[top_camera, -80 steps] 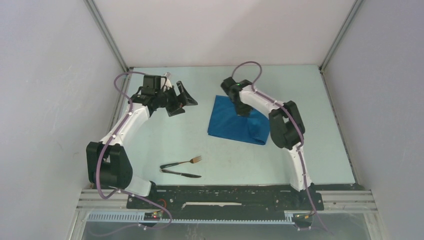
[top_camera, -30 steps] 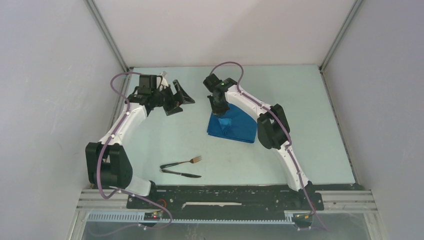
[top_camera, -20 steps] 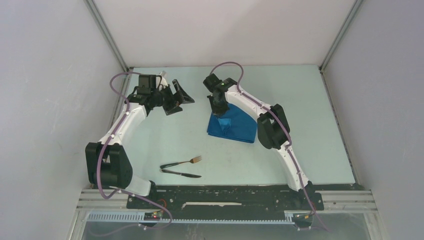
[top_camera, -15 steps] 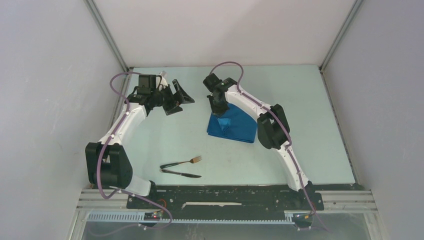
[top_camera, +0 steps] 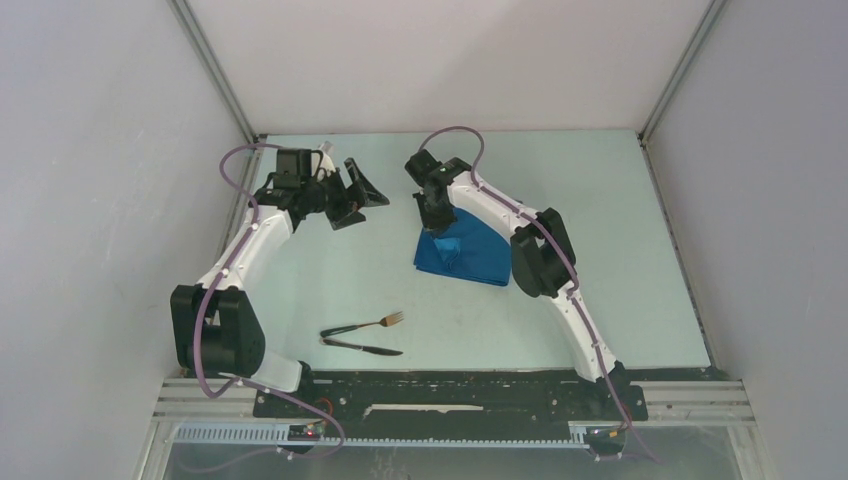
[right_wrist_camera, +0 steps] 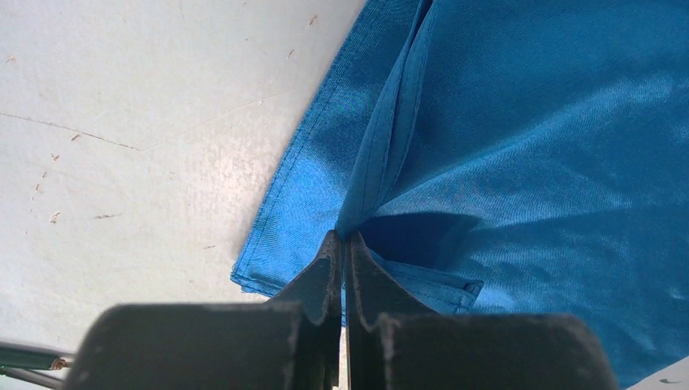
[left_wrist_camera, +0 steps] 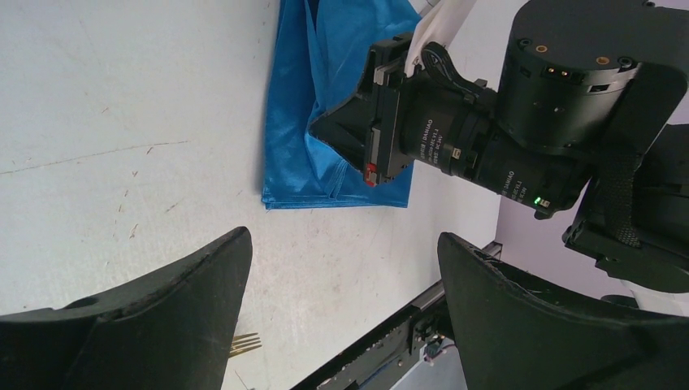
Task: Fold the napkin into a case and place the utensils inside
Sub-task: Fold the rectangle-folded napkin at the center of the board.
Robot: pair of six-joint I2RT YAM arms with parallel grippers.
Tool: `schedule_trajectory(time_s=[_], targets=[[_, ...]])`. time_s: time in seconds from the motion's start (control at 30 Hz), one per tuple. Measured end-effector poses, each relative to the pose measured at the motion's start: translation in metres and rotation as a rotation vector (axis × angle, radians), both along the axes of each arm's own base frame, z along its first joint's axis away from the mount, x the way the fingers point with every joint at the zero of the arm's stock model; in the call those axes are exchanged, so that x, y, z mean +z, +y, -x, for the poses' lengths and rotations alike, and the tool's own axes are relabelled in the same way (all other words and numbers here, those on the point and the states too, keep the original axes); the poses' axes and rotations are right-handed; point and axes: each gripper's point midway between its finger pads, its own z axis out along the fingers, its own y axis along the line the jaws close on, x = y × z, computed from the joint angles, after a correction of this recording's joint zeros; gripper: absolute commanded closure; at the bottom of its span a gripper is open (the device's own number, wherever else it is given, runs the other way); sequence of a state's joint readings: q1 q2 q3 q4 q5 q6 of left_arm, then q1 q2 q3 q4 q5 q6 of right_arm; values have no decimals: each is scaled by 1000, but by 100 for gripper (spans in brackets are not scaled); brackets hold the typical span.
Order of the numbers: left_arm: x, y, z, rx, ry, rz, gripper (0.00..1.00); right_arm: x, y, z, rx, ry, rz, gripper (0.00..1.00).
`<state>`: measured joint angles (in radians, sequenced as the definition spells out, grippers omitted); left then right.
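Napkin: bright blue cloth, folded in layers, lying on surface right of centre, well apart from the cutlery. Outline broad and slanted, not yet narrow; folding judged unfinished.

Right pincer: pressed together on a thin ridge of one napkin layer near the cloth's far-left edge. Layer lifted into a small tent above the stacked hems beneath.

Left pincer: spread wide, holding nothing, hovering over bare surface near the napkin's far-left side, turned toward the right pincer.

Fork and knife: lying side by side near the front edge, left of centre, untouched.

Handling notes for the step in hand, offered as judgement only:
- Carry the pinched layer low and straight across, parallel to the long edge, for a square crease.
- Avoid lifting high; otherwise likely drag on the slippery lower layers.
- Set the edge down flush with the hem before letting go.
- Bring the left pincer down on a free corner as an anchor against creep.
- Leave one end open, wide enough for the fork's tines.
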<state>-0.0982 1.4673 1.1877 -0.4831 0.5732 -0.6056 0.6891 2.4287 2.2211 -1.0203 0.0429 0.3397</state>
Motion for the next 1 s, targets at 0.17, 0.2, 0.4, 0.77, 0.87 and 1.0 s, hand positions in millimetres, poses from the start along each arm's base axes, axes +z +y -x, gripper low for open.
schedule_trajectory(time_s=[0.17, 0.2, 0.4, 0.77, 0.87, 1.0], targets=[[1, -1, 0, -4, -2, 6, 9, 1, 1, -1, 0, -3, -3, 100], [1, -1, 0, -4, -2, 6, 9, 2, 2, -2, 1, -5, -8, 100], [2, 0, 0, 0, -1, 11, 9, 9, 15, 2, 8, 27, -74, 24], [3, 0, -3, 8, -9, 21, 9, 87, -20, 57, 17, 87, -412, 0], [1, -1, -4, 10, -8, 27, 9, 97, -41, 44, -28, 56, -538, 2], [-9, -3, -9, 12, 17, 29, 10, 75, -46, 31, -75, 60, -571, 8]])
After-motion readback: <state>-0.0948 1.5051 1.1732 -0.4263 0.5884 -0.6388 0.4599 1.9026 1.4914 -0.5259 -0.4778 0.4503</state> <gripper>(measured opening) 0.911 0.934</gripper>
